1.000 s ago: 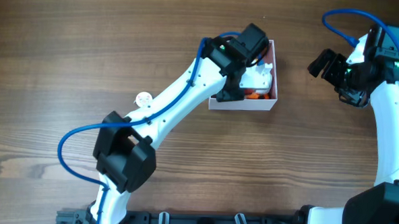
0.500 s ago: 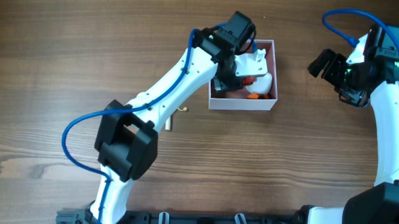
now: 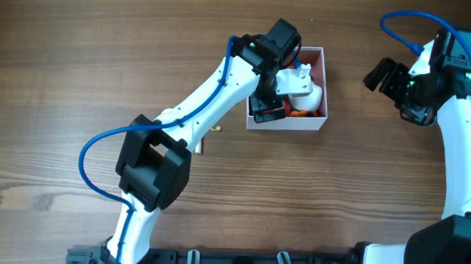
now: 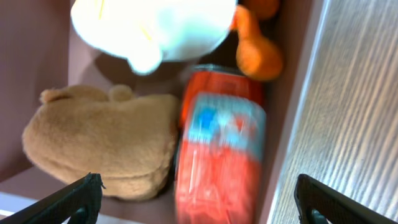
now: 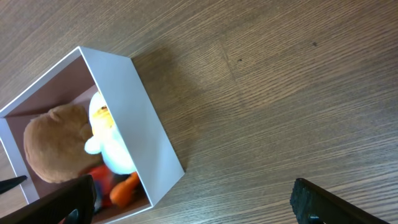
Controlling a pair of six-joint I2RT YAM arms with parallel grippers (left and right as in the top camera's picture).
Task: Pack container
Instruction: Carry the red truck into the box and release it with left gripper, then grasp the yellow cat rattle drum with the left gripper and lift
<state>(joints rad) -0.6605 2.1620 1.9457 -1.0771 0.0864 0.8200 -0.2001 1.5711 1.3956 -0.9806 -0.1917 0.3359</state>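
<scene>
The container (image 3: 323, 86) is a white-walled square box with a pink inside, at the middle back of the table. Inside it lie a tan plush toy (image 4: 102, 140), a white plush toy (image 4: 152, 25) with orange feet (image 4: 255, 46), and a red can (image 4: 221, 146) that looks blurred. My left gripper (image 3: 278, 100) hangs open just above the box with nothing between its fingertips (image 4: 84, 198). My right gripper (image 3: 384, 75) is open and empty, to the right of the box. The box also shows in the right wrist view (image 5: 140, 118).
A small tan object (image 3: 206, 137) lies on the wooden table beside the left arm's forearm. The left arm stretches diagonally from the front edge to the box. The right arm stands along the right edge.
My left wrist has shifted slightly left and up over the box, and its black finger now shows at the box's left side. The right arm has not moved.
</scene>
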